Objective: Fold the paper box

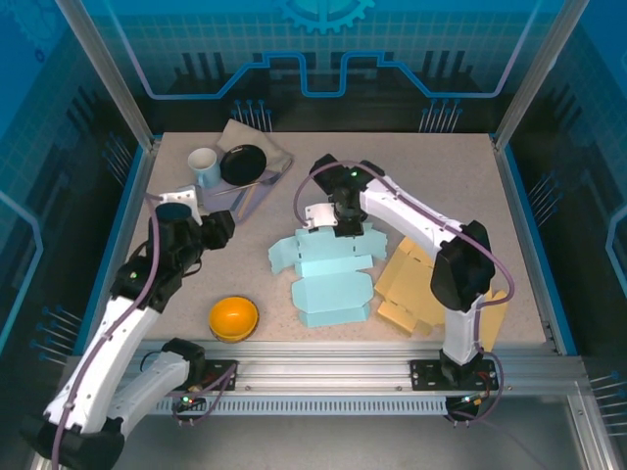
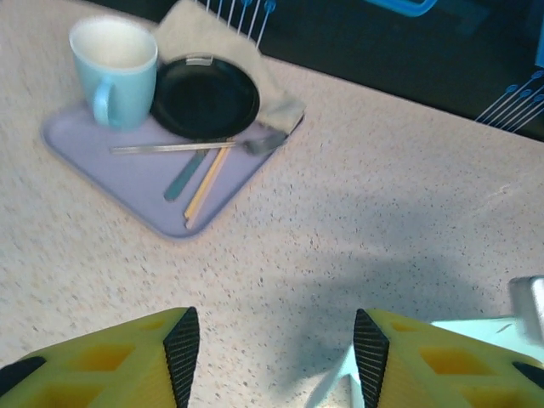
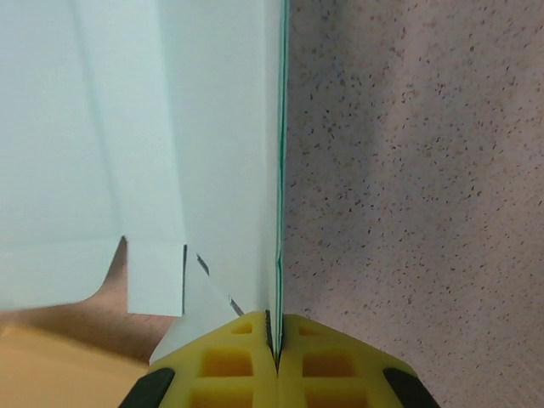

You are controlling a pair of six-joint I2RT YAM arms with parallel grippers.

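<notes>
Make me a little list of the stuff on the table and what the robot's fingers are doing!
right fingers: shut, pinching an edge of the blue paper box
left fingers: open, empty, over the bare table
blue paper box: not yet folded into a box, mid-table
tan cardboard sheet: beside the blue one, on the right arm's side
orange bowl: near edge, by the left arm
tray: holds a light blue mug, a black plate and cutlery
</notes>
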